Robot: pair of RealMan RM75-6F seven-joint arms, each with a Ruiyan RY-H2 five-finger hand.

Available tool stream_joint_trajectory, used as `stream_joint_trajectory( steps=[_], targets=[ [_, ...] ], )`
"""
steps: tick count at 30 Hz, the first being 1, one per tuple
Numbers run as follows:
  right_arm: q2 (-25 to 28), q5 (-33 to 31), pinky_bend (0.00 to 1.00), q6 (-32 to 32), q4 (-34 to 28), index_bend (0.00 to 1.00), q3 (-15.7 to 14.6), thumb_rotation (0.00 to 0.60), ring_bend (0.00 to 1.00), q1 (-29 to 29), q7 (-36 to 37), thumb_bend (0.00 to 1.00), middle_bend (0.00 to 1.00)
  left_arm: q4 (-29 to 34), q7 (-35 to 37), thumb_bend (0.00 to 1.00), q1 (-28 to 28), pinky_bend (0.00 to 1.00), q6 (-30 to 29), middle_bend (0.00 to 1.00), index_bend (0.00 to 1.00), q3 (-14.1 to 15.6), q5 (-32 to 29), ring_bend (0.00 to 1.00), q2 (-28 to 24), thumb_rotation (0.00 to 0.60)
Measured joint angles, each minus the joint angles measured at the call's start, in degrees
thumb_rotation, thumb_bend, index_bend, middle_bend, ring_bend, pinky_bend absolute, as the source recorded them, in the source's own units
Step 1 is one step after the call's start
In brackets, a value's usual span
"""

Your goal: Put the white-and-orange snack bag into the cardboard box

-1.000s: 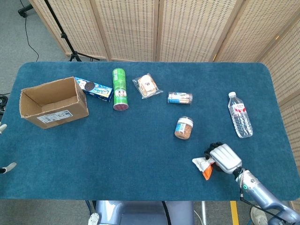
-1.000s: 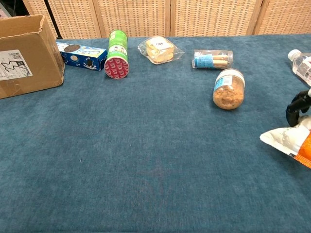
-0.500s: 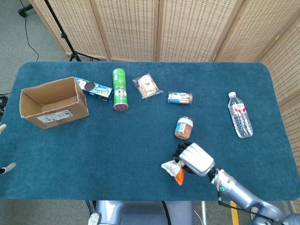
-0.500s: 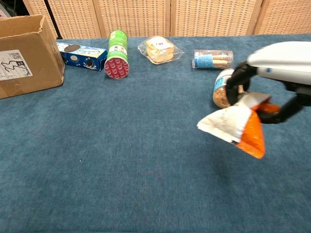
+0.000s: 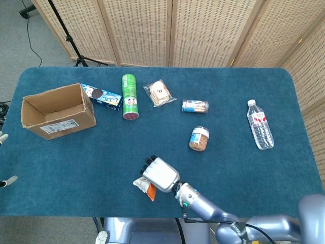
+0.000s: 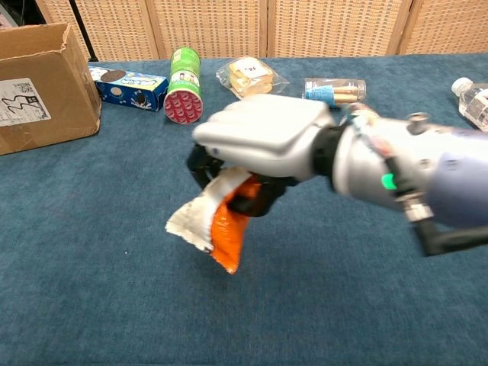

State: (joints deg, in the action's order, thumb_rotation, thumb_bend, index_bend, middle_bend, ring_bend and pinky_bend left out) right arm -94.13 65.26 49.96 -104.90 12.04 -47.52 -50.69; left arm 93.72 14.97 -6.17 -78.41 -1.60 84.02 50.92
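Note:
My right hand (image 5: 160,174) (image 6: 263,141) holds the white-and-orange snack bag (image 5: 144,186) (image 6: 215,222) above the blue tablecloth, near the front edge, left of centre. The bag hangs below the fingers, its orange end pointing down. The open cardboard box (image 5: 57,112) (image 6: 40,76) stands at the far left of the table, well away from the bag. My left hand is barely visible: only pale tips show at the left edge of the head view (image 5: 4,182).
A blue cookie box (image 5: 103,96), a green can (image 5: 129,96), a wrapped sandwich (image 5: 159,93), a small tube (image 5: 195,106), a jar (image 5: 199,139) and a water bottle (image 5: 260,131) lie across the table's middle and right.
My right arm has swept leftward across the front of the table, carrying the snack bag from the right front to left of centre.

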Motion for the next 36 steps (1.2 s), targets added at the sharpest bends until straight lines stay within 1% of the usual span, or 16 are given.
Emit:
stream_joint_trajectory(
  steps=[1, 2, 3, 4, 8, 11, 13, 16, 20, 22, 25, 26, 28, 30, 34, 36],
  targets=[
    [-1.3, -1.6, 0.31, 0.8, 0.3, 0.31, 0.3, 0.600, 0.17, -0.6, -1.3, 0.08, 0.27, 0.0, 0.0, 0.00, -0.1, 0.00, 0.1, 0.00, 0.00, 0.0, 0.0, 0.00, 0.0, 0.600],
    [-2.6, -3.6, 0.26, 2.0, 0.7, 0.20, 0.7, 0.600, 0.10, -1.3, -2.5, 0.03, 0.17, 0.0, 0.1, 0.00, -0.1, 0.00, 0.3, 0.00, 0.00, 0.0, -0.1, 0.00, 0.0, 0.600],
    [-3.4, -5.0, 0.19, 2.9, 0.8, 0.07, 1.0, 0.600, 0.02, -1.7, -3.3, 0.00, 0.06, -0.1, 0.1, 0.00, -0.2, 0.00, 0.5, 0.00, 0.00, 0.0, -0.1, 0.00, -0.1, 0.600],
    [-4.0, -6.5, 0.12, 3.7, 0.9, 0.01, 1.2, 0.600, 0.00, -2.0, -4.0, 0.00, 0.00, -0.1, 0.2, 0.00, -0.3, 0.00, 0.5, 0.00, 0.00, 0.0, -0.1, 0.00, -0.1, 0.600],
    [-5.1, -13.8, 0.05, 7.7, -0.6, 0.00, 2.2, 0.600, 0.00, -2.8, -6.9, 0.00, 0.00, 0.0, 0.0, 0.00, -0.4, 0.00, 0.9, 0.00, 0.00, 0.1, -0.1, 0.00, 0.0, 0.600],
    [-5.3, -16.7, 0.04, 12.0, -2.3, 0.00, 3.0, 0.600, 0.00, -3.3, -8.7, 0.00, 0.00, 0.1, -0.2, 0.00, -0.4, 0.00, 0.8, 0.00, 0.00, 0.2, 0.1, 0.00, 0.0, 0.600],
    [-4.8, -16.8, 0.03, 14.2, -3.9, 0.00, 3.4, 0.600, 0.00, -3.4, -9.4, 0.00, 0.00, 0.1, -0.5, 0.00, -0.4, 0.00, 0.5, 0.00, 0.00, 0.2, 0.2, 0.00, 0.1, 0.600],
    [-2.3, -16.3, 0.03, 15.9, -7.5, 0.00, 3.6, 0.600, 0.00, -3.0, -9.5, 0.00, 0.00, -0.1, -0.6, 0.00, -0.4, 0.00, 0.0, 0.00, 0.00, 0.3, 1.0, 0.00, 0.4, 0.600],
    [4.2, -13.5, 0.03, 18.0, -12.9, 0.00, 3.1, 0.600, 0.00, -1.0, -8.4, 0.00, 0.00, -1.1, 0.1, 0.00, -0.6, 0.00, -1.1, 0.00, 0.00, 0.6, 4.0, 0.00, 1.0, 0.600],
    [8.9, -10.6, 0.03, 19.1, -15.2, 0.00, 2.5, 0.600, 0.00, 1.0, -6.4, 0.00, 0.00, -1.9, 0.5, 0.00, -0.8, 0.00, -1.9, 0.00, 0.00, 1.0, 6.6, 0.00, 1.4, 0.600],
    [16.4, -5.5, 0.03, 20.7, -16.8, 0.00, 1.3, 0.600, 0.00, 4.7, -0.6, 0.00, 0.00, -2.9, 0.7, 0.00, -1.4, 0.00, -3.0, 0.00, 0.00, 1.7, 10.8, 0.00, 2.2, 0.600],
    [19.3, -3.5, 0.03, 21.3, -16.8, 0.00, 0.8, 0.600, 0.00, 6.3, 2.5, 0.00, 0.00, -3.2, 0.6, 0.00, -1.6, 0.00, -3.3, 0.00, 0.00, 1.9, 11.9, 0.00, 2.4, 0.600],
    [22.8, -0.6, 0.02, 22.1, -16.1, 0.00, -0.1, 0.600, 0.00, 8.7, 8.1, 0.00, 0.00, -3.3, -0.5, 0.00, -2.3, 0.00, -3.5, 0.00, 0.00, 2.3, 14.0, 0.00, 2.9, 0.600],
    [25.7, 2.7, 0.01, 23.2, -13.8, 0.00, -1.2, 0.600, 0.00, 11.3, 15.8, 0.00, 0.00, -3.1, -2.4, 0.00, -3.1, 0.00, -3.2, 0.00, 0.00, 2.5, 15.1, 0.00, 3.3, 0.600],
    [29.3, 7.9, 0.01, 25.3, -5.5, 0.00, -3.0, 0.600, 0.00, 16.0, 32.2, 0.00, 0.00, -1.4, -6.9, 0.00, -5.3, 0.00, -1.5, 0.00, 0.00, 2.7, 17.8, 0.00, 3.7, 0.600],
    [30.4, 9.9, 0.01, 26.7, 1.2, 0.00, -3.9, 0.600, 0.00, 18.6, 41.3, 0.00, 0.00, -0.1, -9.5, 0.00, -6.9, 0.00, -0.2, 0.00, 0.00, 2.7, 19.7, 0.00, 4.1, 0.600]
  ],
)
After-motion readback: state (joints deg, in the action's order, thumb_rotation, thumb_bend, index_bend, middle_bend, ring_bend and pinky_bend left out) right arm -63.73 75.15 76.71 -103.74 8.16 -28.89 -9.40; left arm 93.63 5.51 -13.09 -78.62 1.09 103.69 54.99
